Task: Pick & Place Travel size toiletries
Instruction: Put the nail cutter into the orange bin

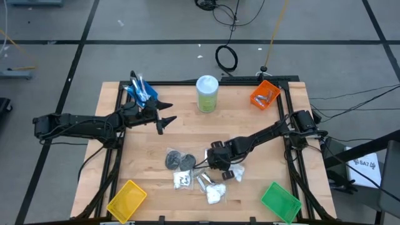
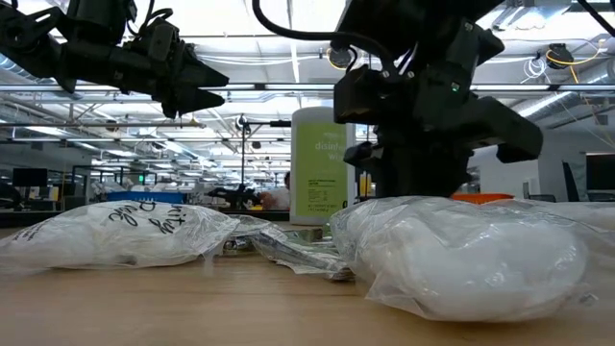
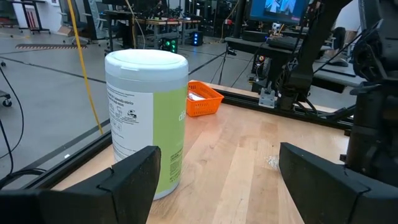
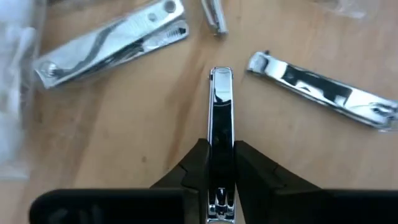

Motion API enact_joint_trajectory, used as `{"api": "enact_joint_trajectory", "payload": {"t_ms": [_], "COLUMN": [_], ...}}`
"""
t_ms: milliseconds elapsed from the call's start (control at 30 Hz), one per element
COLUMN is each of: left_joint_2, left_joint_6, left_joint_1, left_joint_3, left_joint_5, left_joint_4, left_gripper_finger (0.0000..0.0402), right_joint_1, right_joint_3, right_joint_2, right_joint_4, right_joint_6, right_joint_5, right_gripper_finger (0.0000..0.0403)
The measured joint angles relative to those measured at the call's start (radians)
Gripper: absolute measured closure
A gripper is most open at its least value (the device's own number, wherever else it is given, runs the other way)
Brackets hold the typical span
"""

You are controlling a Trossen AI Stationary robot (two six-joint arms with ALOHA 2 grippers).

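Jaws of the right gripper (image 4: 222, 180) clenched on a silver nail clipper (image 4: 221, 124), seemingly just above the wooden table (image 1: 250, 125) among white packets (image 1: 215, 194), left gripper (image 1: 167, 119) spread wide, hovering near the pale-green canister (image 1: 207, 94).

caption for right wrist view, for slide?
Right gripper shut on a silver nail clipper, three more clippers lying on the wooden table.

Two dark jointed arms, black wedge-shaped pincer fingers (image 3: 127, 183).
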Motion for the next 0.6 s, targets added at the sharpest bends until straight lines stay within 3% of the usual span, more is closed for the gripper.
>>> {"api": "enact_joint_trajectory", "payload": {"t_ms": [600], "left_joint_2": [0.000], "left_joint_6": [0.000], "left_joint_1": [0.000], "left_joint_3": [0.000], "left_joint_5": [0.000], "left_joint_4": [0.000], "left_gripper_finger": [0.0080], "right_joint_1": [-0.053], "right_joint_3": [-0.001], "right_joint_2": [-0.003], "right_joint_4": [0.048], "right_joint_6": [0.054], "right_joint_5": [0.007], "right_gripper_finger": [0.0354]}}
